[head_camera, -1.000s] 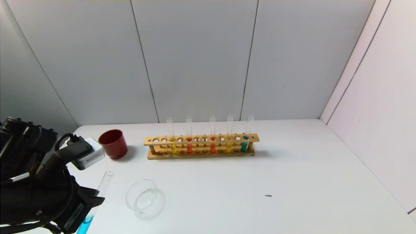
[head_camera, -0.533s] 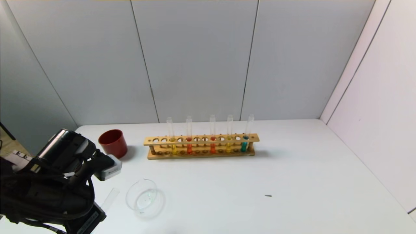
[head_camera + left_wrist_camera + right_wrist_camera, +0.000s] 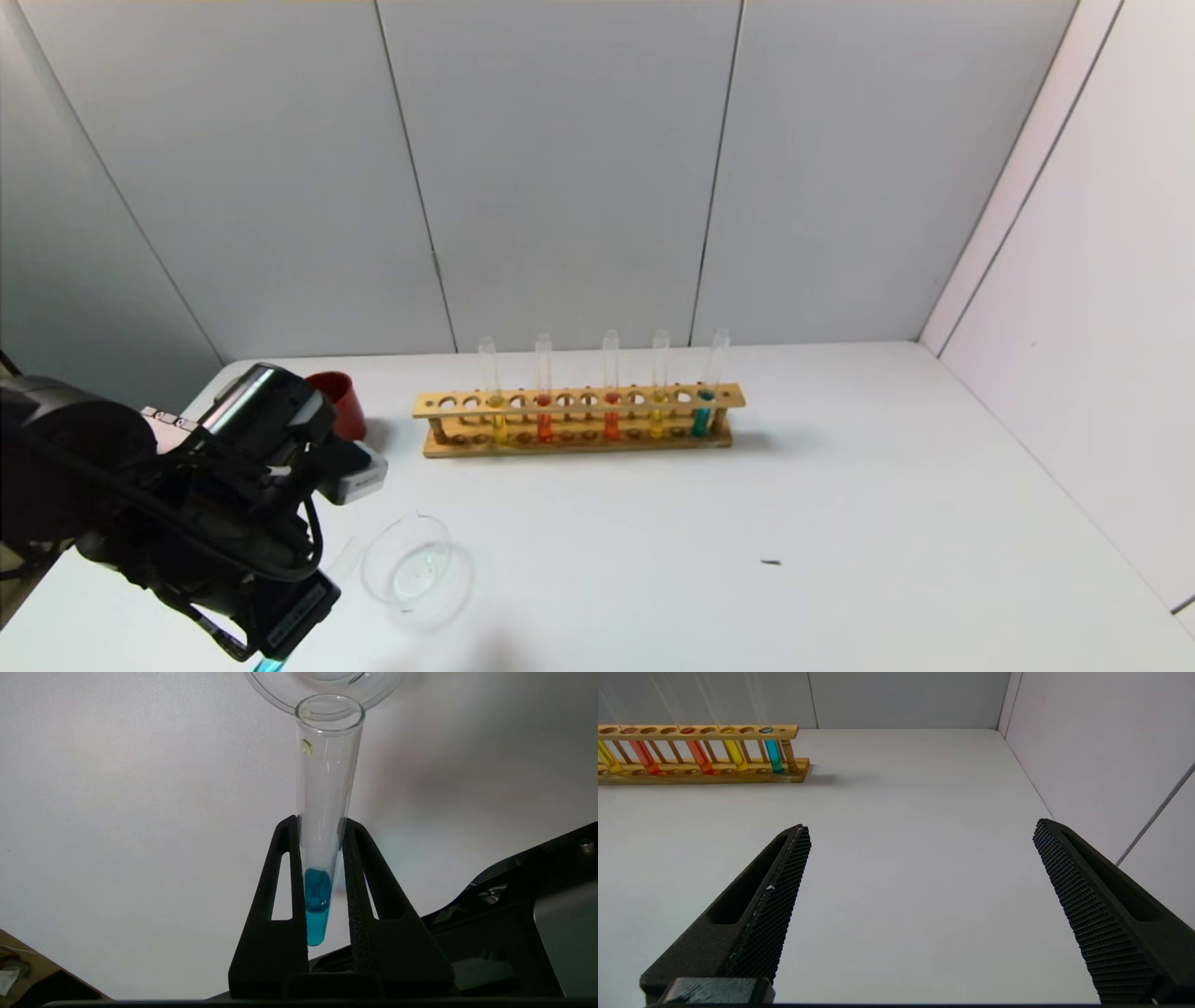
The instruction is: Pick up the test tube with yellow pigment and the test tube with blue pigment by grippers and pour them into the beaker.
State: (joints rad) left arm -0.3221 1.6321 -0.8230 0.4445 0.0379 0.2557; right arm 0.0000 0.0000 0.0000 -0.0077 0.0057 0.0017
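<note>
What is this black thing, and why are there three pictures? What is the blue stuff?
It is a robot with two arms. One picture comes from a camera on its head, the others from cameras on its wrists. The left gripper is squeezed on a glass test tube with blue pigment, whose open mouth points at the clear beaker. The right gripper is wide open and holds nothing. On the white table stand a wooden rack with more coloured tubes and a red cup.

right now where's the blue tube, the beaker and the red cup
test tube with blue pigment (image 3: pixel 322 812), left wrist view, clear wall above the liquid
beaker (image 3: pixel 373 551), head view, left rim
red cup (image 3: pixel 349 406), head view, visible side wall
</note>
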